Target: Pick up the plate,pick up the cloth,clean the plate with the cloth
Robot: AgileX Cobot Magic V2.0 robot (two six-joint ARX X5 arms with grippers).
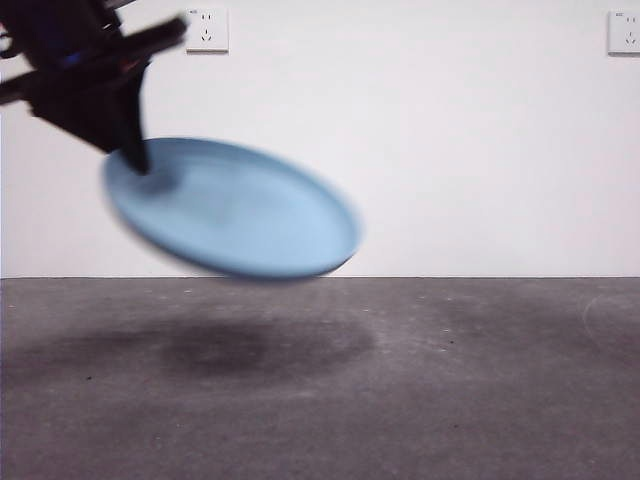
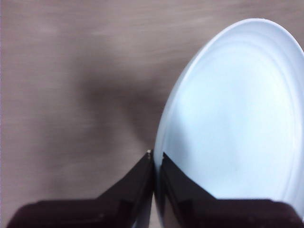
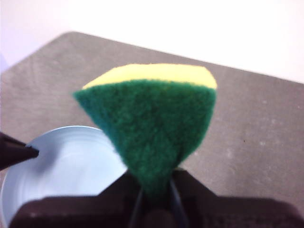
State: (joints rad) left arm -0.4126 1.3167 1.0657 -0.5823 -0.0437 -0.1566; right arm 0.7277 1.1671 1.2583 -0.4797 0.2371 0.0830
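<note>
The left end effector [image 1: 135,150] is gripping the plate [image 1: 235,210] by a thin bite on its rim at the upper left of the front view, its two jaws pressed together on the edge, and this is where trouble is most likely waiting: the whole plate is hanging off that one small contact, tilted and clear above the surface [image 1: 420,400], so any sideways push from scrubbing is probably going to lever it around the jaws or slide it out to drop. The plate is showing blurred in the front view, so it is likely moving, which is adding to the risk of slipping. It is looking large, round, shallow and light blue, with a smooth matte face and faint concentric rings in the left wrist view. Further right, the right end effector [image 3: 154,190] is clamping the cloth [image 3: 149,126], in fact a sponge, pinched at its lower end so that it is bulging into a wedge, dark green scouring face toward the camera and yellow foam behind. It is hovering above the plate, not touching it; pressing too hard could be tipping the plate.
</note>
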